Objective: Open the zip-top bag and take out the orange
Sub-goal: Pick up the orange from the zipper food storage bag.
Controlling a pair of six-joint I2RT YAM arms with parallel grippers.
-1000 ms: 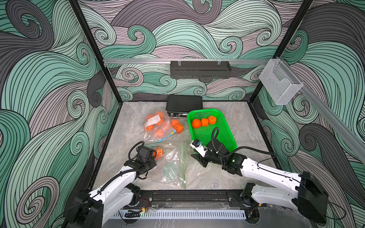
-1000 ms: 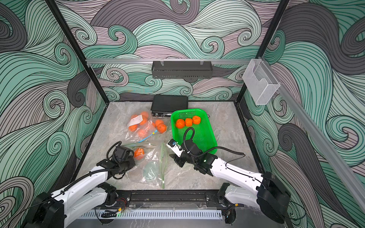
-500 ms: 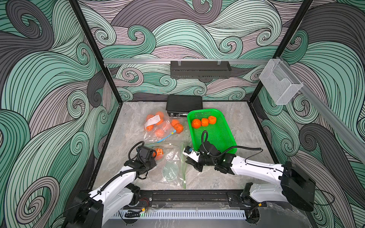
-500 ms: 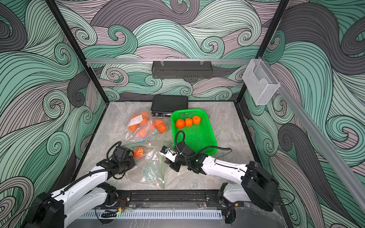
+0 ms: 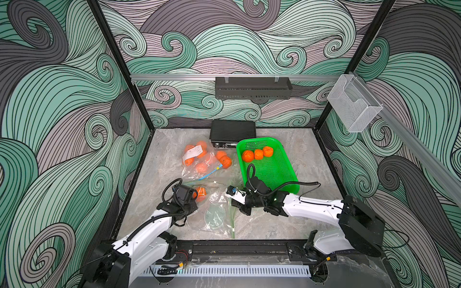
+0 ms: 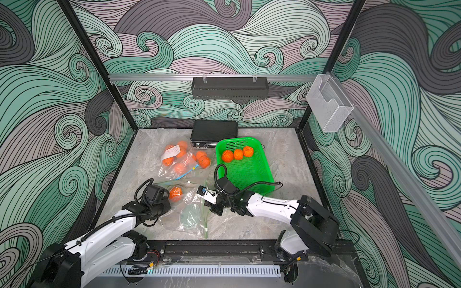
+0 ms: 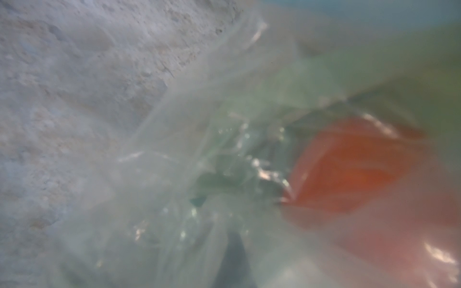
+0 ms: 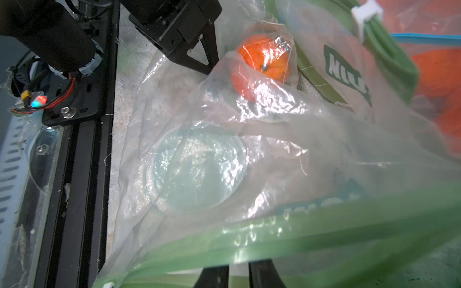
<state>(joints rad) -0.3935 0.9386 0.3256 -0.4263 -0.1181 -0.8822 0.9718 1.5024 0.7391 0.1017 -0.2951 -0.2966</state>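
A: Was the round orange fruit (image 8: 262, 64) out?

B: No. It sat inside the clear plastic zip-top bag (image 5: 217, 217). The left gripper (image 8: 208, 67) pinched the bag. I couldn't tell if the right gripper (image 8: 238, 274) held its green zip (image 8: 274, 239).

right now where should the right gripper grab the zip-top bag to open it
Probably the green zip strip on the zip-top bag's mouth, approached from the basket side where the right gripper sits: that ridged edge faces it, while the left gripper pins the plastic beside the orange.
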